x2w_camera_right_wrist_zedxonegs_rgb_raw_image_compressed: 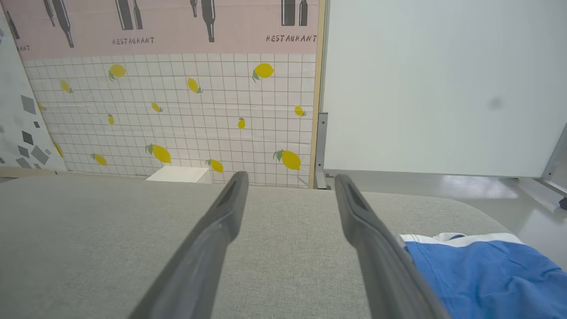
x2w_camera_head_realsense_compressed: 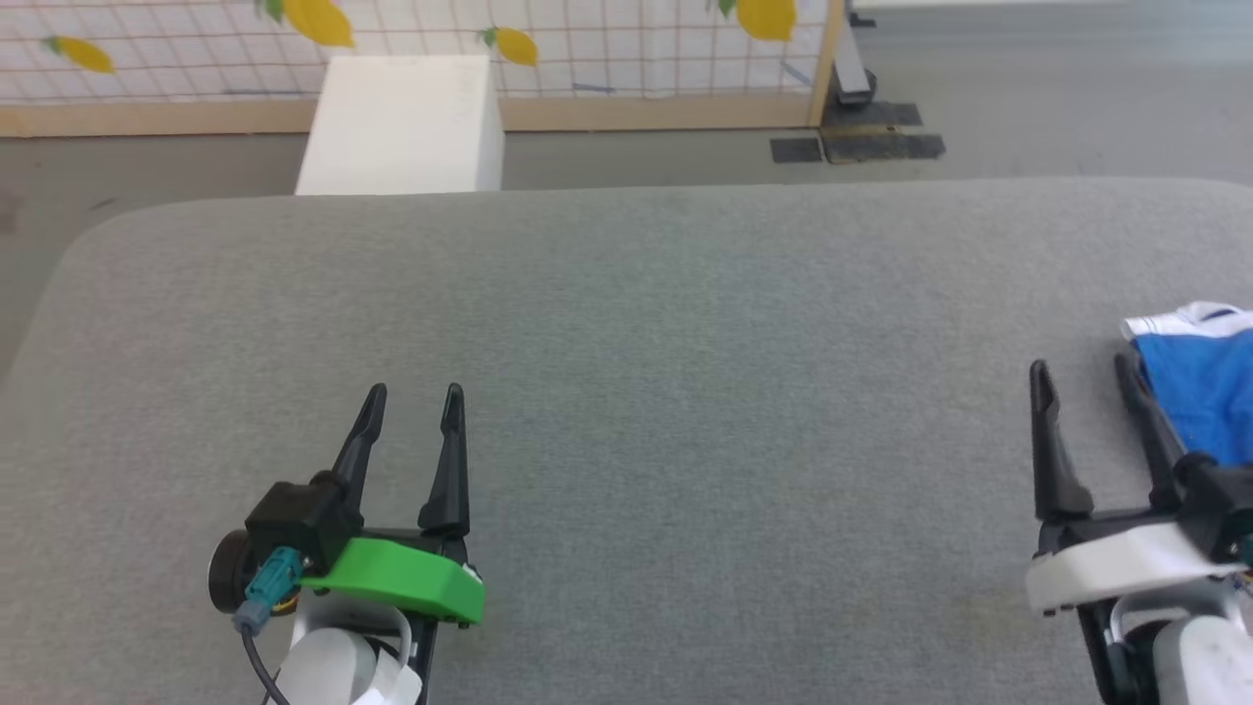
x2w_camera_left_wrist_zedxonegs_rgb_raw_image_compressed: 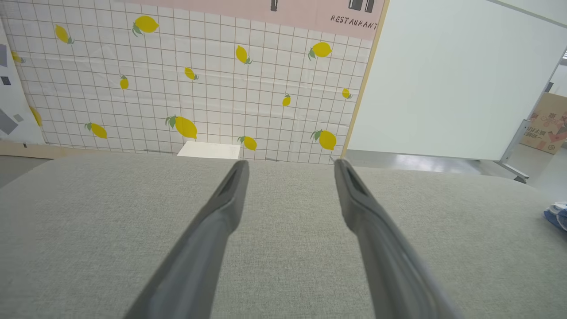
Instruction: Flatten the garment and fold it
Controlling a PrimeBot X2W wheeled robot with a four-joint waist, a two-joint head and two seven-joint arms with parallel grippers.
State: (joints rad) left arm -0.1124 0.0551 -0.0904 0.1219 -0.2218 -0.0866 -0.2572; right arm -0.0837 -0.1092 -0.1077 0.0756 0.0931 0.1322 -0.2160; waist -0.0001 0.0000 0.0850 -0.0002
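Shorts (x2w_camera_head_realsense_compressed: 1204, 392) beside R gripper (x2w_camera_head_realsense_compressed: 1082, 368); L gripper (x2w_camera_head_realsense_compressed: 415, 392) apart; all fingers (x2w_camera_head_realsense_compressed: 452, 460) spread.

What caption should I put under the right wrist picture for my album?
Open right claw over a grey cushion, with blue shorts beside it.

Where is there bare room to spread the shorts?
Bare grey surface runs between the left pincer and right pincer, back to its far edge. Crowded at the right edge, where the blue shorts lie beside the right pincer.
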